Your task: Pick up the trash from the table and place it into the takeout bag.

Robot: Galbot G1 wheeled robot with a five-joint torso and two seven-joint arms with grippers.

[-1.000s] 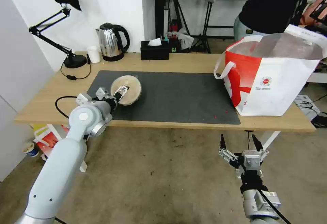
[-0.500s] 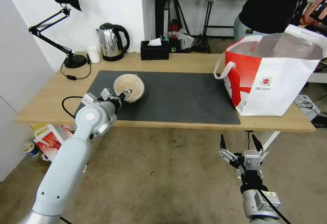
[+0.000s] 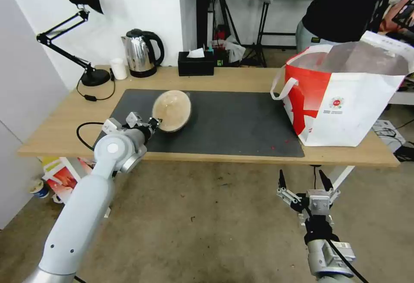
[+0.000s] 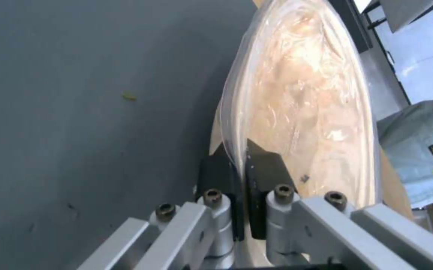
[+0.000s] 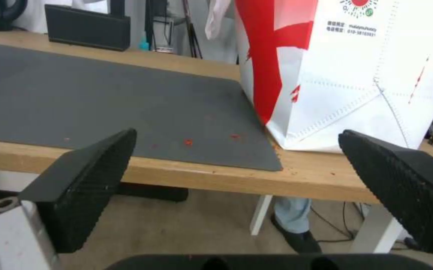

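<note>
Reaching forward over the bench's (image 3: 241,80) near edge, the left gripper (image 3: 156,123) pinches the rim of the tan bowl (image 3: 172,110), tilted on edge above the grey mat (image 3: 233,121). Clear film lines the bowl. The right gripper (image 3: 304,179), fingers spread, hangs below the bench near the takeout bag (image 3: 345,102).

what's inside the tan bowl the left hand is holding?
The tan bowl, pinched at its rim by the left hand, shows a crinkled clear plastic lining over a pale tan inside. No food is visible. The bowl's underside is hidden.
</note>
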